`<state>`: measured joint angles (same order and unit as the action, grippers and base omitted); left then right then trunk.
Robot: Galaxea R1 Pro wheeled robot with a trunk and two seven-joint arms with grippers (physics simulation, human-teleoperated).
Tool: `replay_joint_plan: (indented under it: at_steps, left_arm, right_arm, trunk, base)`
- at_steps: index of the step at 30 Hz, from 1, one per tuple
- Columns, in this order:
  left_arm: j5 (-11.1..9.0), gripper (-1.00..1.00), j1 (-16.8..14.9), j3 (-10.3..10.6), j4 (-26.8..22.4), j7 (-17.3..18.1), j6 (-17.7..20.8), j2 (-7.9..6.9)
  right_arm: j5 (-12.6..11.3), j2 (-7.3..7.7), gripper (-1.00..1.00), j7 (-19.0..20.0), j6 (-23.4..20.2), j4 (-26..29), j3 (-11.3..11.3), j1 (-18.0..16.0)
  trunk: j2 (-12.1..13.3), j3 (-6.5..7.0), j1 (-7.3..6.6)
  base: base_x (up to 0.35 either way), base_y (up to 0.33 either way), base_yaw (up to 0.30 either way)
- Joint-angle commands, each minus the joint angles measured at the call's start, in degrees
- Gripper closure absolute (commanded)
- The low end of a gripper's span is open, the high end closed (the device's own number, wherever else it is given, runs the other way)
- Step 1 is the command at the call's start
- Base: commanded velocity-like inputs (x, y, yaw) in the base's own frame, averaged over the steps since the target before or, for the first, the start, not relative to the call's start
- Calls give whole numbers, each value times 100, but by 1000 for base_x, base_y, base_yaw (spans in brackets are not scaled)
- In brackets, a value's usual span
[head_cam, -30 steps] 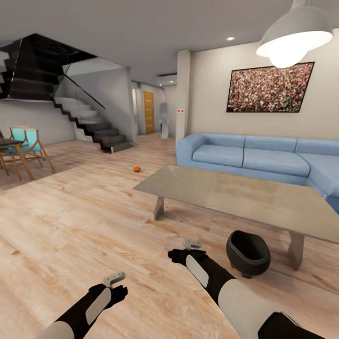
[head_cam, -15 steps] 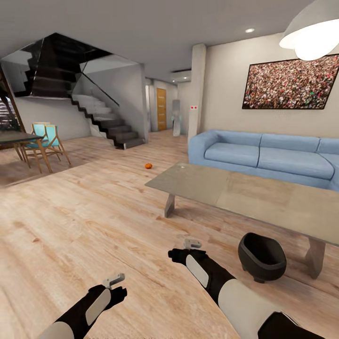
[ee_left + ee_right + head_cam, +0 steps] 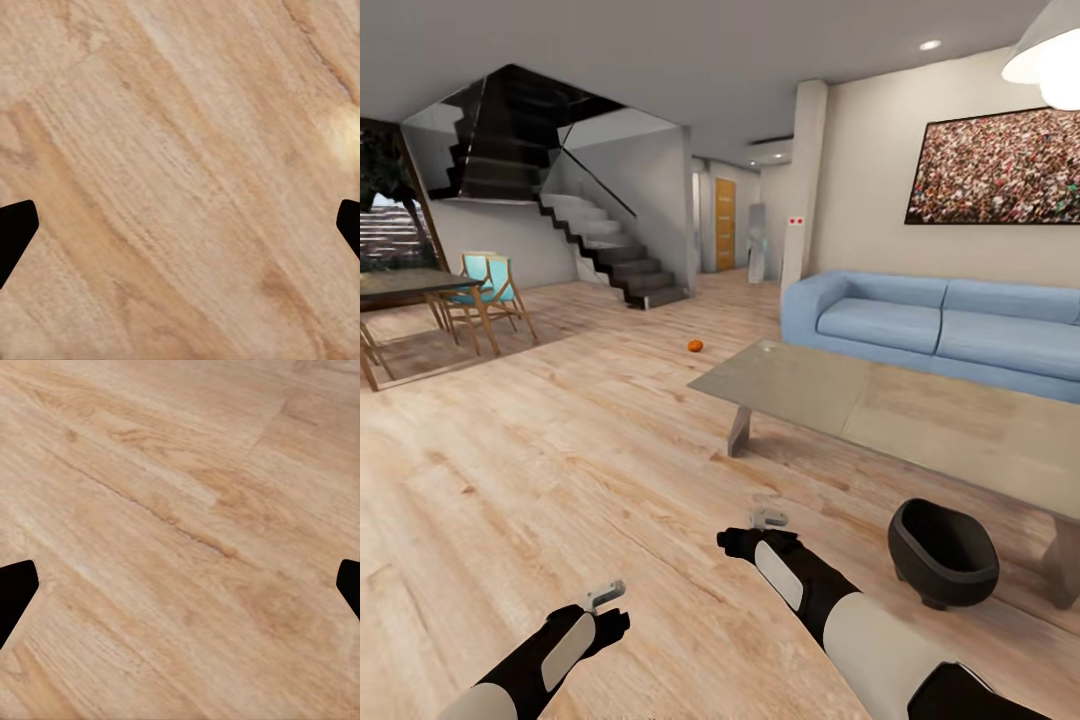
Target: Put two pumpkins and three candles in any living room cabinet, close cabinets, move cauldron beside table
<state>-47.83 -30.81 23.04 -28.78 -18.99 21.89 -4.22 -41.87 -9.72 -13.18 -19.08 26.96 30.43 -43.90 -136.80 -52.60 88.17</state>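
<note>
1. My left gripper [image 3: 180,225] and right gripper [image 3: 180,585] hang over bare floor [image 3: 510,480], fingers spread, holding nothing.
2. The cauldron [image 3: 943,552] stands just beside the table [image 3: 920,420].
3. One pumpkin [image 3: 695,345] lies far ahead; I risk clipping the table corner while driving there.

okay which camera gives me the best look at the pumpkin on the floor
The head view. The pumpkin sits small but unobstructed on the wood floor, past the table's far corner, toward the stairs. Both wrist views look straight down at bare floorboards between open fingertips, with nothing orange in them.
</note>
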Motion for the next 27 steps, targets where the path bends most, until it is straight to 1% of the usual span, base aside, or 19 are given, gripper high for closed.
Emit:
replay_joint_plan:
  at_steps: [1, 21, 27]
  left_arm:
    - [-59, -100, -4, 46, -14, -52, 8, -8]
    - [-84, -100, -4, 39, -14, -52, 8, -11]
    - [-109, -100, -4, 34, -14, -52, 8, -17]
  right_arm:
    - [-56, 5, -100, -53, -10, 11, 42, -5]
    - [-46, 9, -100, -41, 45, -53, 49, -4]
    - [-66, 14, -100, -36, 151, -69, 181, 17]
  trunk:
    - [-3, -14, -1]
    - [-3, -168, -1]
    - [-3, -208, -1]
  base:
    - [0, 0, 156]
    - [0, 0, 167]
    - [66, 42, 149]
